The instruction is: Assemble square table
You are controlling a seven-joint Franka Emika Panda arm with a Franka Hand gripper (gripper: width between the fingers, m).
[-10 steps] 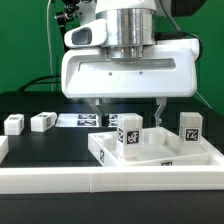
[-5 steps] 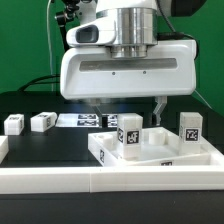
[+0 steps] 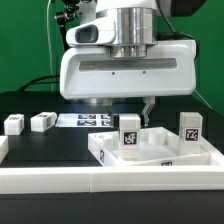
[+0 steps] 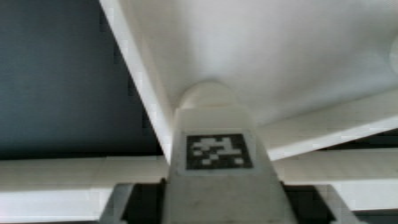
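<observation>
Clenched, as it appeared, around the top of a leg (image 3: 130, 138), the hand (image 3: 130, 116) was placed directly above it. The leg was stood upright on the square table slab (image 3: 160, 160), its long axis vertical and in line with the hand, its tag turned toward the exterior camera.

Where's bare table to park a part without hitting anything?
Best: the black table patch bounded by the loose legs, the marker board, the square tabletop and the front border wall. Crowded: the tabletop, two standing legs on it, the claw over the one on the exterior view's left.
</observation>
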